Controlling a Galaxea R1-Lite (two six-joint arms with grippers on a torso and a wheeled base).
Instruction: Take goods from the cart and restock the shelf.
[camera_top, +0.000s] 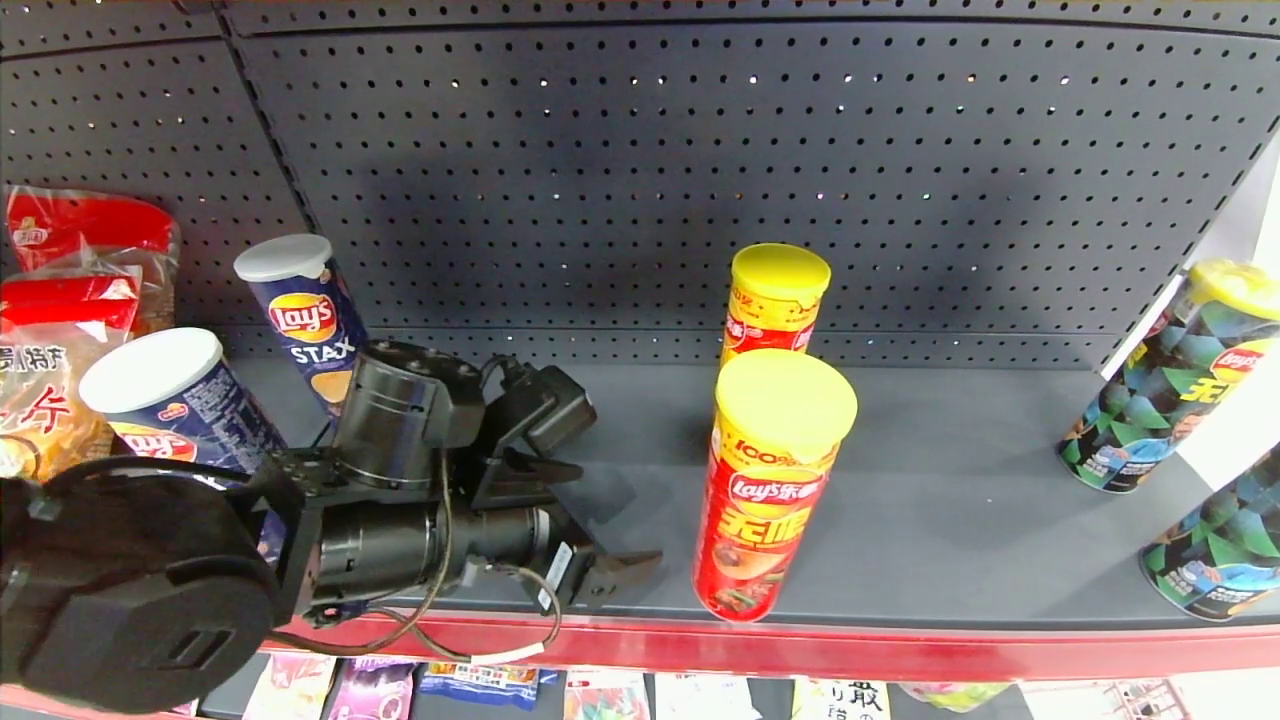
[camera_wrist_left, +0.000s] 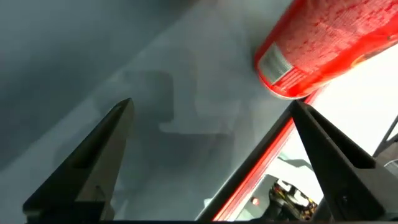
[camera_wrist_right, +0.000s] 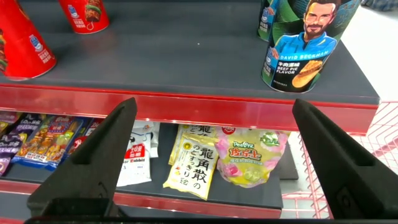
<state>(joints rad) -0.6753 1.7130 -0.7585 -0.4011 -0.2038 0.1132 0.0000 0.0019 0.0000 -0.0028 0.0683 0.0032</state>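
Two red chip cans with yellow lids stand on the grey shelf (camera_top: 950, 520): the front one (camera_top: 770, 490) near the red front edge, the other (camera_top: 775, 300) behind it by the back wall. My left gripper (camera_top: 590, 515) lies over the shelf just left of the front can, open and empty, its tips pointing toward the can. In the left wrist view the left gripper (camera_wrist_left: 211, 137) has its jaws spread wide, and the front can's base (camera_wrist_left: 317, 50) sits a little beyond them. My right gripper (camera_wrist_right: 214, 143) is open and empty in front of the shelf's red edge (camera_wrist_right: 186, 102).
Two blue cans (camera_top: 305, 320) (camera_top: 175, 400) and snack bags (camera_top: 60, 330) fill the shelf's left end. Green-and-black cans (camera_top: 1165, 380) (camera_wrist_right: 308, 43) stand at the right. Snack packets (camera_wrist_right: 196, 162) lie on the lower shelf. A pink wire cart (camera_wrist_right: 379, 168) is at the right.
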